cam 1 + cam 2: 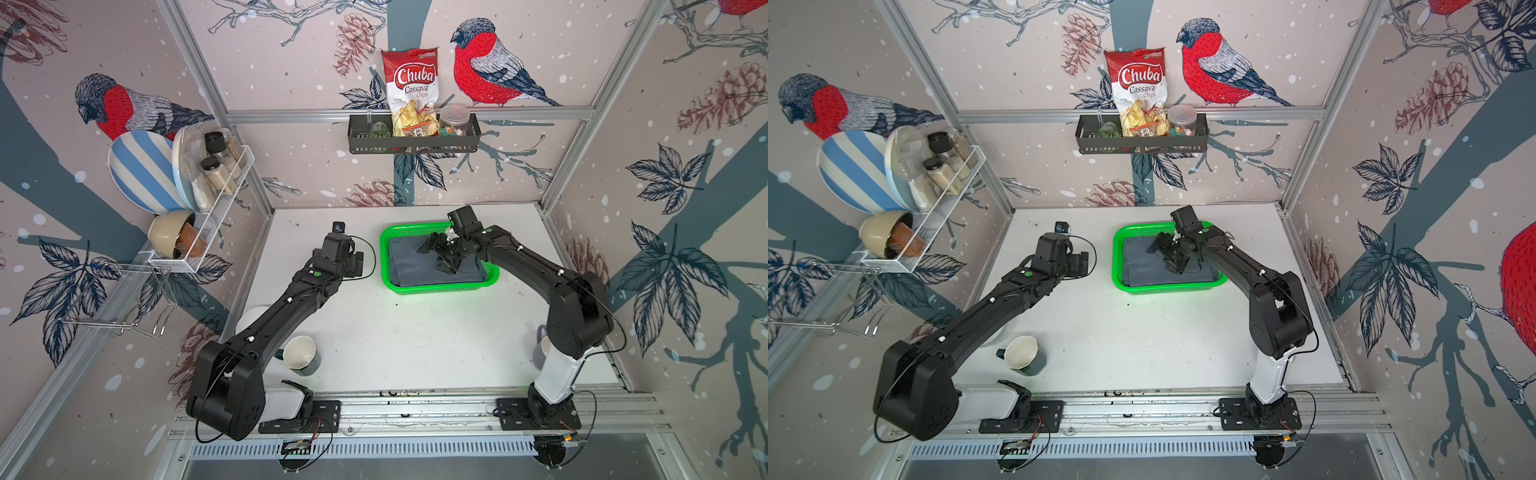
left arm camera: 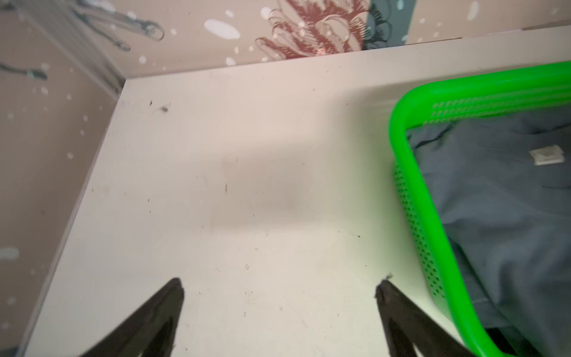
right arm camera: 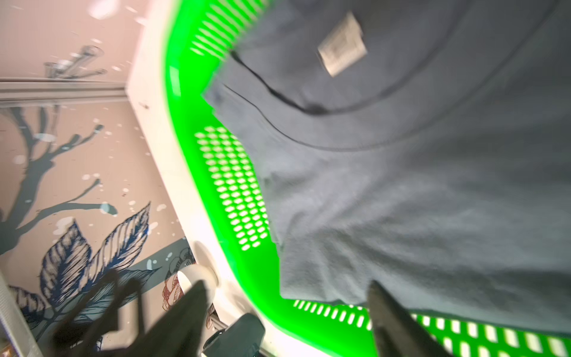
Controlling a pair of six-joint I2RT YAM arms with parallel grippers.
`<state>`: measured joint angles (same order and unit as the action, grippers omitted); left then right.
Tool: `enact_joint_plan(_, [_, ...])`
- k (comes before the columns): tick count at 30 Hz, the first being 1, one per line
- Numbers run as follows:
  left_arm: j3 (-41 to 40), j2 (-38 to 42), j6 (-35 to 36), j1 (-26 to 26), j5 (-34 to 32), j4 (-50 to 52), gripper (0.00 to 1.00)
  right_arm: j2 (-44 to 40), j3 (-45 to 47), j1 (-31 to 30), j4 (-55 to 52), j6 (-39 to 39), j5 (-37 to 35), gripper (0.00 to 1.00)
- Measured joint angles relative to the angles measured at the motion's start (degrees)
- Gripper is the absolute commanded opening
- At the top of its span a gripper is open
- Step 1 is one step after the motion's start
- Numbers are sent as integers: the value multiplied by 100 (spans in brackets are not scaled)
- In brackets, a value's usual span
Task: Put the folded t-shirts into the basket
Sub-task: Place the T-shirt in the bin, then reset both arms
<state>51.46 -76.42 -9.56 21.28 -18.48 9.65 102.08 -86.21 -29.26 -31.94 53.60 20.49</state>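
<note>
1. A bright green rectangular plastic basket (image 1: 388, 266) (image 1: 1119, 262) (image 2: 401, 148) (image 3: 182, 148) with perforated walls stands on the white worktop (image 1: 415, 332) (image 2: 247, 185). It is in the far half, right of the middle and close to the far edge.
2. A slate grey-blue folded t-shirt (image 1: 415, 262) (image 1: 1142, 266) (image 2: 494, 201) (image 3: 401, 201) lies flat inside the basket and covers most of its floor. A small pale tag (image 2: 547, 156) (image 3: 342, 44) sits at its collar. What lies under this cloth is hidden.
3. The right claw (image 1: 436, 255) (image 1: 1169, 257) (image 3: 287, 287) hangs over the basket, above the right-hand part of the t-shirt. It is released, with its fingers spread wide and nothing between them. In the right wrist view one fingertip (image 3: 381, 309) shows over the cloth's edge and the other (image 3: 197, 303) past the basket rim. Whether either touches the cloth cannot be told.
4. The left claw (image 2: 279, 286) is over bare worktop, just beside the basket's left wall. It too is released, fingers wide apart and empty.
5. A dark teal mug with a cream inside (image 1: 300, 353) (image 1: 1022, 353) stands near the near edge, left of the middle, close beside the left arm.
6. A pale mug (image 1: 542, 349) near the right edge is partly hidden behind the right arm.
</note>
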Motion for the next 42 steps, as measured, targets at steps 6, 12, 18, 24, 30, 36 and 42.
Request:
enact_joint_plan(6, [-1196, -11, 365, 37, -807, -1814, 96, -1478, 42, 63, 52, -1292, -1670, 100])
enact_joint_plan(12, [-1840, -33, 1290, 90, -1799, -3377, 96, -3921, 3220, 94, 2323, -2909, -4214, 100])
enact_joint_plan(18, [-2557, -522, 1899, -245, -2044, -4478, 96, -4454, 5322, 861, 4172, -4002, -5003, 100])
enact_joint_plan(24, [-2872, -608, 1869, -780, -1486, -5307, 96, -3536, 5783, 1488, 4765, -4358, -5184, 100])
enact_joint_plan(30, [-3407, -1110, 1491, -1434, -682, -6290, 96, -2983, 6585, 2227, 6168, -4522, -4815, 100])
enact_joint_plan(36, [-3292, -1244, 1189, -1674, -98, -6526, 96, -2247, 6769, 2798, 7508, -4610, -3834, 100])
enact_joint_plan(42, [-2988, -1239, 938, -1834, -52, -6297, 96, -1567, 6714, 2747, 8166, -4804, -2983, 100])
